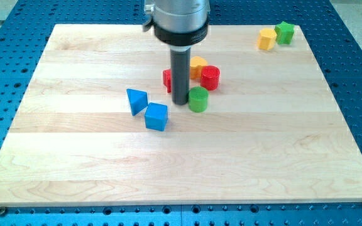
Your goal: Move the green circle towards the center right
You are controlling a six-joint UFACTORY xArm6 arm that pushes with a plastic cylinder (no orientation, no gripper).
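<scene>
green circle (198,99): light, stiff, likely slides easily | our tip (180,103) touches its left side (no gripper fitted) | we push there, rightward

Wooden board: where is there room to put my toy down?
Bare wood lies along the view's bottom of the wooden board, below the blue cube, and at the view's left. Crowded: around my tip beside the green circle.
</scene>
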